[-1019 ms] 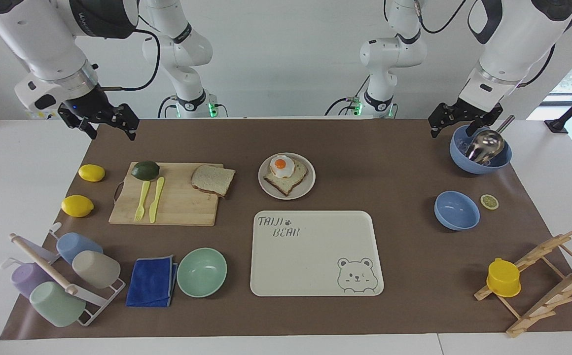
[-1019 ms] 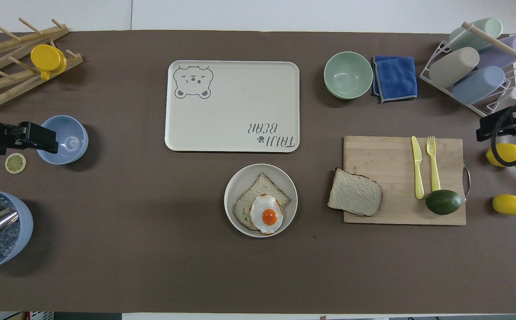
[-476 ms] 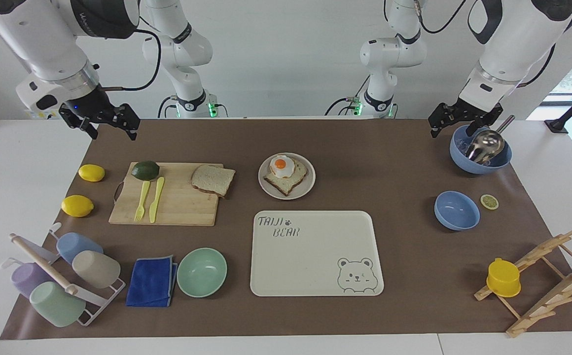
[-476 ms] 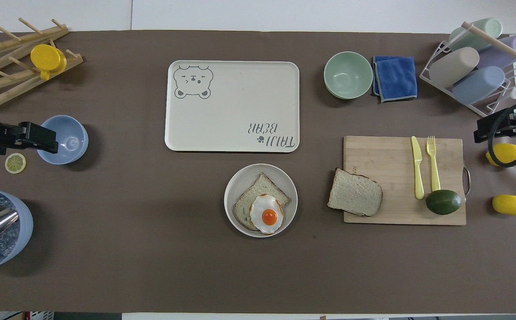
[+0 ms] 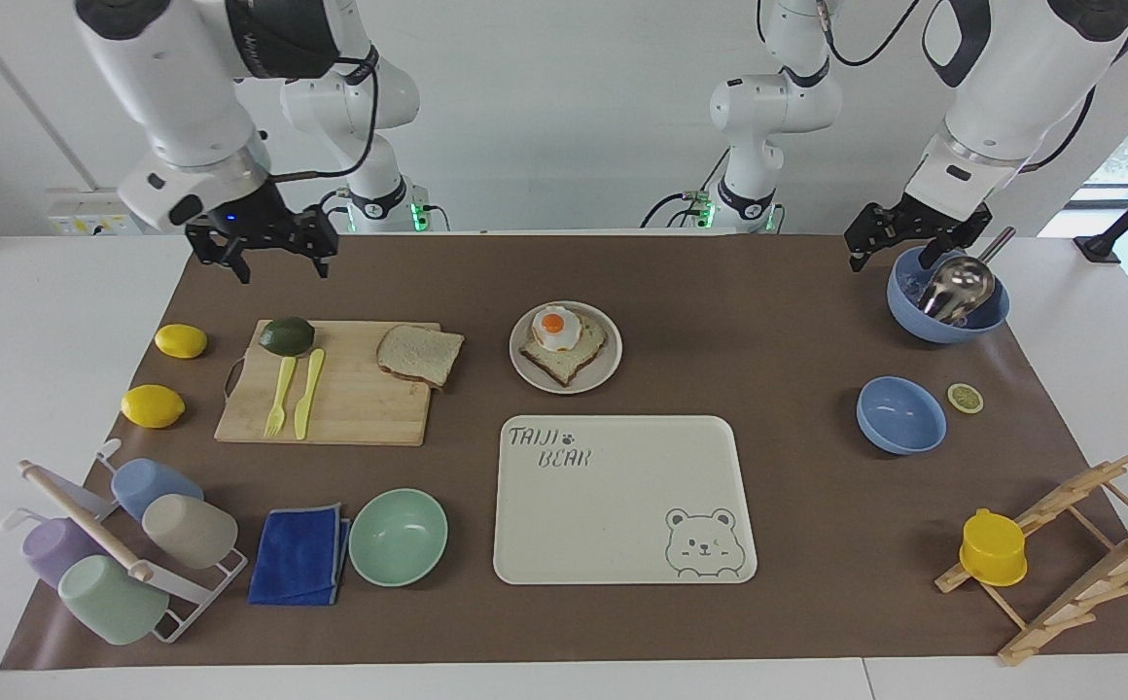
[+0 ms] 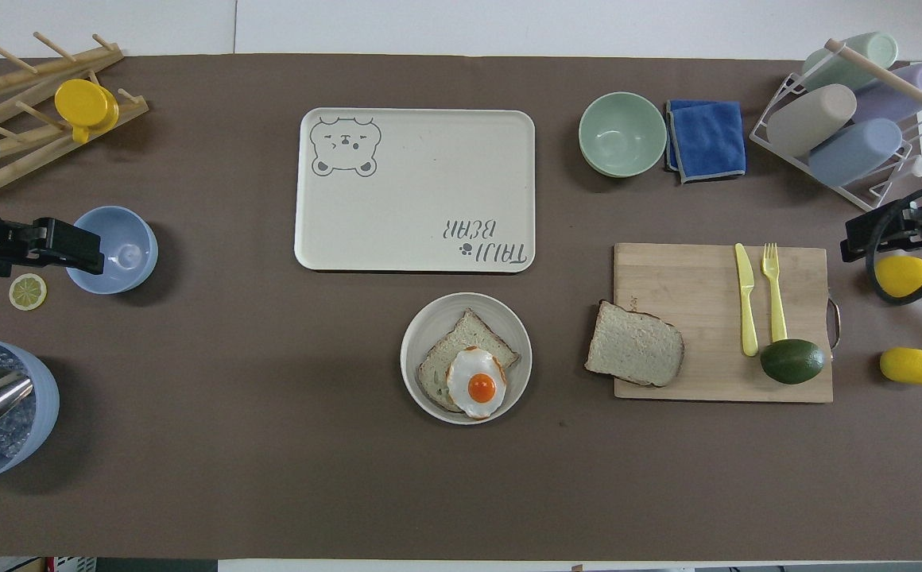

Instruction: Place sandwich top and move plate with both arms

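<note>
The sandwich top (image 5: 419, 354) (image 6: 634, 355), a bare bread slice, lies on the corner of the wooden cutting board (image 5: 350, 408) (image 6: 691, 278) nearest the plate. The small round plate (image 5: 605, 367) (image 6: 509, 318) stands beside the board and holds a bread slice with a fried egg (image 5: 554, 329) (image 6: 477, 383). My right gripper (image 5: 272, 255) (image 6: 890, 230) is open and empty, up in the air over the right arm's end of the mat, near a lemon. My left gripper (image 5: 899, 238) (image 6: 48, 246) is open and empty, waiting in the air over the left arm's end, by the blue bowls.
A cream bear tray (image 5: 622, 525) (image 6: 413, 143) lies farther from the robots than the plate. The board also bears an avocado (image 5: 286, 335), a fork and a knife. Two lemons, a mint bowl (image 5: 398, 537), a blue cloth and a cup rack are at the right arm's end. Two blue bowls and a wooden rack are at the left arm's end.
My right gripper has swung in from the table's end toward the cutting board, still raised and empty. The left arm and all objects have not moved.
</note>
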